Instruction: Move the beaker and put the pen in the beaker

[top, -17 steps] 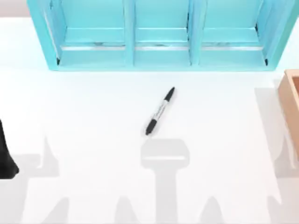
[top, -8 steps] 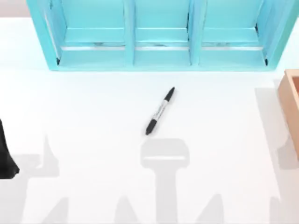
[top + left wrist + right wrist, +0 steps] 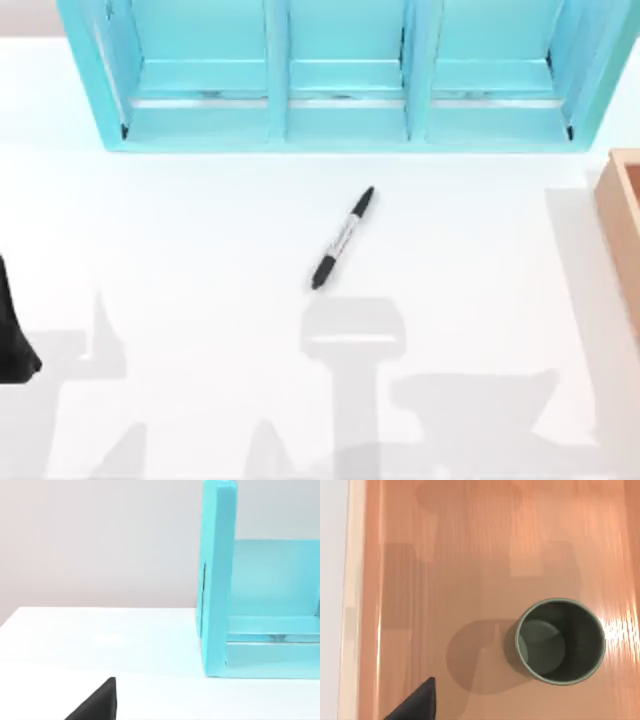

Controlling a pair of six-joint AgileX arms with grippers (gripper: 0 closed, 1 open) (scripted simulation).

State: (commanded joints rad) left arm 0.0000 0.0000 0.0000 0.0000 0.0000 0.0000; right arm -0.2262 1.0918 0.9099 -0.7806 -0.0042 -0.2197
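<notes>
Only a broad shadow had spread across the table's point(image 3: 180, 230) lower right as the right claw, its grip untellable, hung probably directly above the upright beaker point(image 3: 560, 641), pen point(image 3: 343, 238) lying diagonally mid-table.

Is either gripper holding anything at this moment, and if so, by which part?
Nothing appears held. The pen lies free on the white table. The beaker stands upright and empty on the wooden tray, untouched. Neither gripper's fingers can be judged.

Small printed marks on the pen point(image 3: 342, 238) barrel, too tiny to read.
</notes>
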